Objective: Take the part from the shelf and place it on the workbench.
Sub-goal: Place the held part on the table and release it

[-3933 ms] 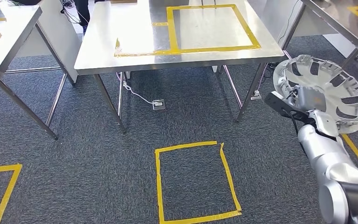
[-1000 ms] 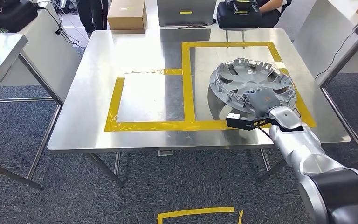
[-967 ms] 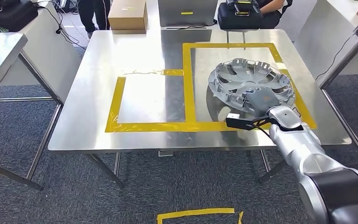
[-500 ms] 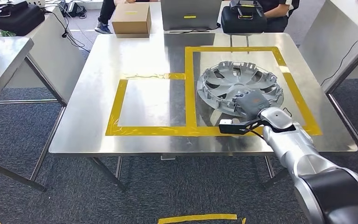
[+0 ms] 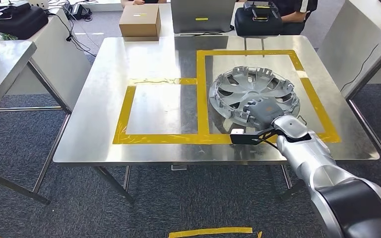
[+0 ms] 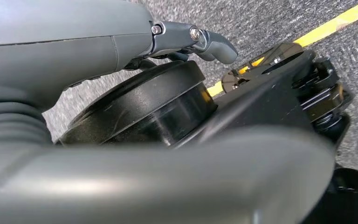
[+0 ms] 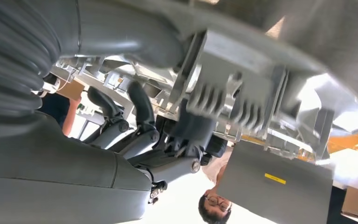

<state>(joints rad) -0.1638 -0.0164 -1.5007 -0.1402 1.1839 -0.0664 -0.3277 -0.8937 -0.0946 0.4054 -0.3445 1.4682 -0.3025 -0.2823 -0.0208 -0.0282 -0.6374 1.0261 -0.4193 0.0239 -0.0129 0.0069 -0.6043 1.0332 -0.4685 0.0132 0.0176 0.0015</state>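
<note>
R hand (image 5: 259,110) releases hubcap (image 5: 252,91) at near rim, now lower vs 0.5 s ago, inside taped square on workbench (image 5: 154,54); L hand (image 6: 121,42) holds nothing, fingers apart.

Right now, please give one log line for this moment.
right hand: releases hubcap | hubcap: inside right taped square, workbench | left hand: hanging

Head high — wrists close, turned

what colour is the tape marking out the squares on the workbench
Yellow. The tape outlines two squares on the steel workbench; it shows best in the head view.
</note>
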